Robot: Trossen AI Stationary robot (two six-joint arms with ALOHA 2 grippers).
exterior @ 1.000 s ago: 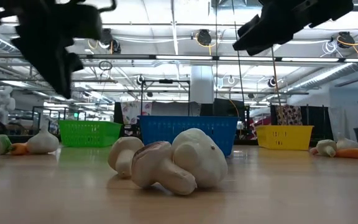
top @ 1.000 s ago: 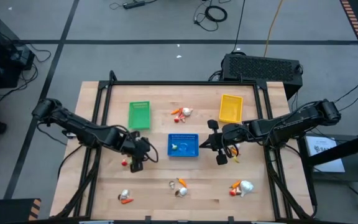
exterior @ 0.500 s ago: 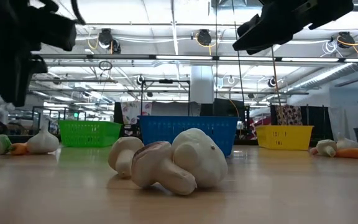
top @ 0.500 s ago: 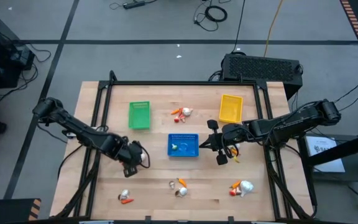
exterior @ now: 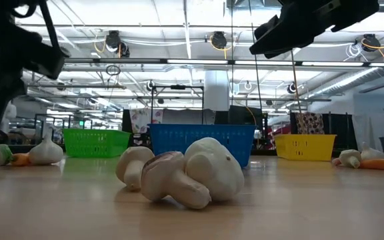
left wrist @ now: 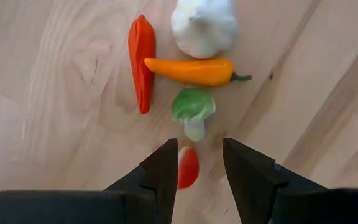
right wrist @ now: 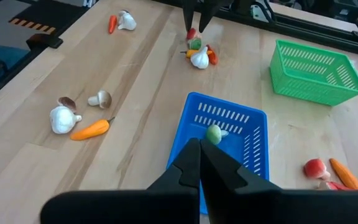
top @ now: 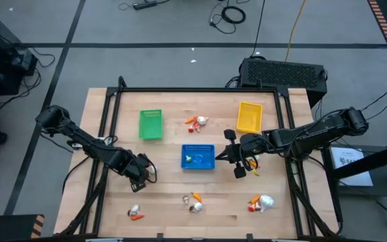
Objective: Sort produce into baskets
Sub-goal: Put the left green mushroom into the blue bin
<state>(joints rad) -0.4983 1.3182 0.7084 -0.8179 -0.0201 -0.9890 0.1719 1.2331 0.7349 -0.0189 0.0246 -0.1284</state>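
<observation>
In the high view, the left tool (top: 144,174) is at about 8 o'clock on the table (top: 166,202). The right tool (top: 228,154) waits at about 3 o'clock, just beside the blue basket (top: 198,156), which has a small green and white piece inside. The green basket (top: 150,124) is at 11 o'clock and the yellow basket (top: 249,117) at 1 o'clock. Small groups of produce lie near 12, 5, 6 and 7 o'clock.

In the low view, a mushroom (exterior: 182,173) lies in front; the three baskets stand in a row behind it.

In the left wrist view, the left tool (left wrist: 197,167) is partly open, and a small red piece (left wrist: 187,167) sits between its fingers; I cannot tell if they touch it. Beyond it lie a green sprout (left wrist: 192,109), an orange pepper (left wrist: 192,71), a red pepper (left wrist: 142,61) and a garlic bulb (left wrist: 204,25), close together.

In the right wrist view, the right tool (right wrist: 199,163) is fully closed and holds nothing, above the blue basket.
</observation>
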